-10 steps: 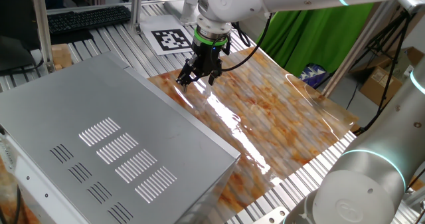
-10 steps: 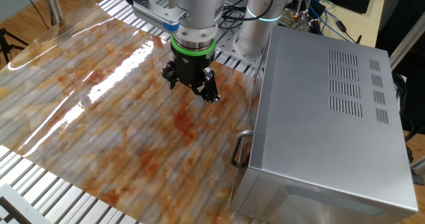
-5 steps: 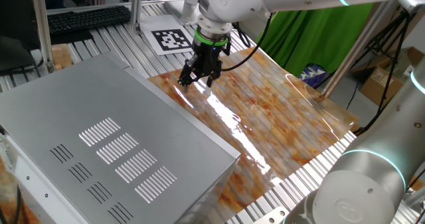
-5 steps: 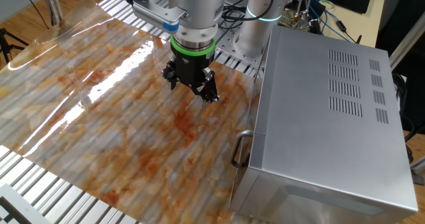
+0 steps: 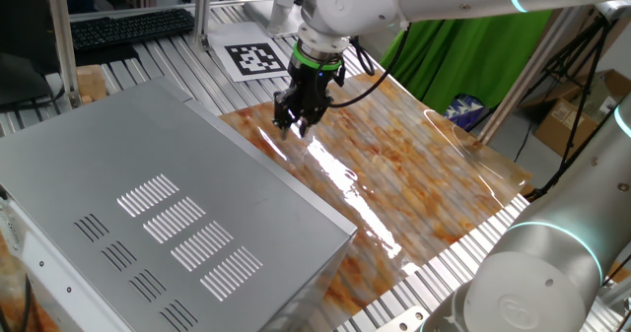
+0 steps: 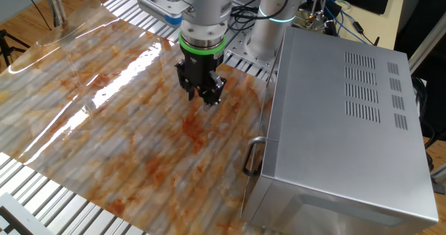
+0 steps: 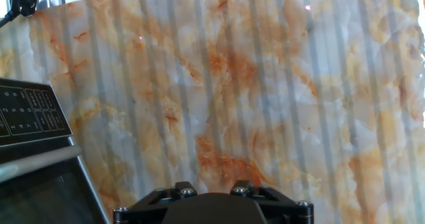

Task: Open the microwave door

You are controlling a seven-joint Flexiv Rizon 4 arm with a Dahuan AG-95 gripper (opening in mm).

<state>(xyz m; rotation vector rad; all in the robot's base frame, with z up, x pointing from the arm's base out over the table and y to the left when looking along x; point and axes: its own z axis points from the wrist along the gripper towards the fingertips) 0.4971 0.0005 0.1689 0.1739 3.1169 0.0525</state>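
Ribbed aluminium worktop (image 6: 42,193) runs under a glossy orange-marbled sheet (image 6: 104,109), and the tool (image 6: 203,95) hangs low over that sheet, pointing down at it, without touching anything. Its dark fingers look drawn close together with nothing between them, though neither fixed view shows the tips clearly enough to be sure, and the hand view shows only the black base of the tool (image 7: 212,207) at the bottom edge, so I cannot tell how far it is parted. Just beside the tool stands the microwave (image 6: 348,116), a big grey casing with vent slits on top. The microwave door (image 7: 40,194) faces the tool's side; from the hand view it sits down and to the left of the tool, dark, with the keypad (image 7: 30,114) above it. A metal handle (image 6: 251,155) stands out from that front face, near the tool but apart from it.
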